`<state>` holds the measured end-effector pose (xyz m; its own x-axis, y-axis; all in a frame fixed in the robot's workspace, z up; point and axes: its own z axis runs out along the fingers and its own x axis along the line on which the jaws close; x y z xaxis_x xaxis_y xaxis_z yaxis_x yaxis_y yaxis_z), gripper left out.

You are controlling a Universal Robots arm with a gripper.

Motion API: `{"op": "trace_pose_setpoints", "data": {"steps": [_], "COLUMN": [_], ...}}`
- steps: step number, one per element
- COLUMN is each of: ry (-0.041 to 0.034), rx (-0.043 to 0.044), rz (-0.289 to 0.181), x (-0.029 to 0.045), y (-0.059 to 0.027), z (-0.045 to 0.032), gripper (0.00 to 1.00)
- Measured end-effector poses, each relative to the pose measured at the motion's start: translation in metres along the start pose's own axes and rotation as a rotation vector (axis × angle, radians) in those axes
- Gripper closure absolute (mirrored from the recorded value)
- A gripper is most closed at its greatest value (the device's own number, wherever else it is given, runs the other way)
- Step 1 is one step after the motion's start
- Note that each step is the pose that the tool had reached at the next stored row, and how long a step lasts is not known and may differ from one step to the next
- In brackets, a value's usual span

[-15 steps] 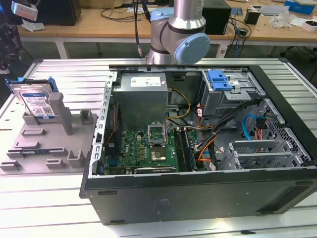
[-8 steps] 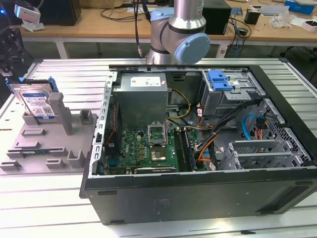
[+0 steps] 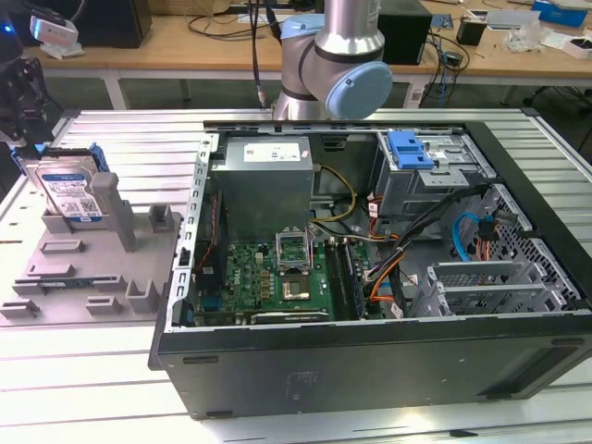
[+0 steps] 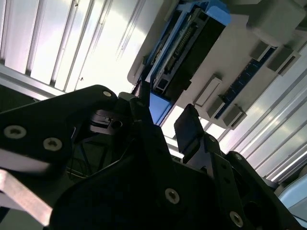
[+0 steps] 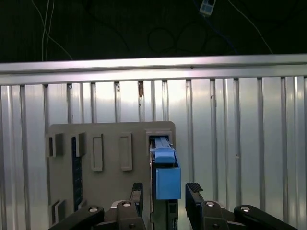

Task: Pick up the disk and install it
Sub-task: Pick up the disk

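Zero steps are finished: my open pincer [image 5: 165, 188] straddles the disk [image 5: 165, 165], upright in its grey holder [image 5: 108, 184], ungripped.

exterior view: i look down at an angle, from farther off, over the open computer case [image 3: 370, 365] and the grey holder [image 3: 65, 268]. both wrist views: close in, facing past the gripper [image 5: 165, 191] onto the disk [image 5: 166, 178]. all three share that holder.

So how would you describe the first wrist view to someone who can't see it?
The open gripper straddles the blue-framed disk, which stands on edge, slotted in a grey fixture plate. The plate lies on a ribbed metal table, with dark space beyond its edge.
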<state>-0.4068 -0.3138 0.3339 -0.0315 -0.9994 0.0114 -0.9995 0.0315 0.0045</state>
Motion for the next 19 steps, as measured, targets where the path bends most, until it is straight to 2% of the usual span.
{"op": "trace_pose_setpoints", "data": {"steps": [19], "ry": [-0.0019], "rx": [0.0001], "rz": [0.000], "x": [-0.0001], "y": [0.0032], "z": [0.0113], "gripper": [0.52]}}
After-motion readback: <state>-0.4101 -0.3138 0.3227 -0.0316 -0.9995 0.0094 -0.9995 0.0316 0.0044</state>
